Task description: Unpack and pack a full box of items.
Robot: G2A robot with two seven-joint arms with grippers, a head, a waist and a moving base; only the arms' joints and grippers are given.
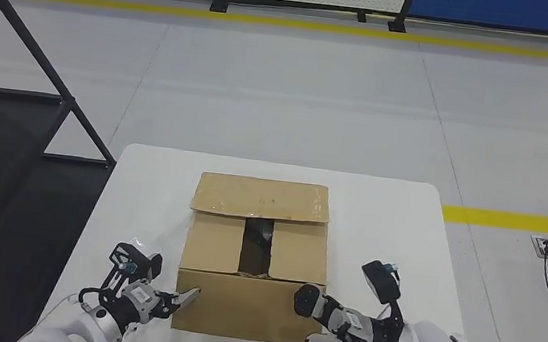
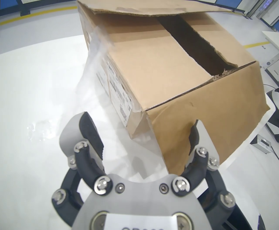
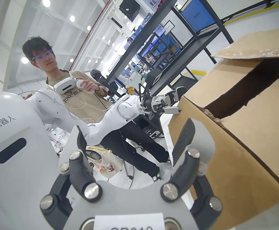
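Box [image 1: 255, 260] sat nearly shut on desk [image 1: 151, 190]; left gripper [image 1: 183, 298] and right gripper [image 1: 310, 322], released at near corners, likely needed to lift flaps [image 1: 212, 243] evenly.

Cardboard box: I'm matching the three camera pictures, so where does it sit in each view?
Top view: the cardboard box stands mid-table, between the left gripper and the right gripper.
Left wrist view: the box has its near corner just ahead of the open left gripper.
Right wrist view: the box rises beside the open right gripper.
Shared landmark: the dark gap between the top flaps.
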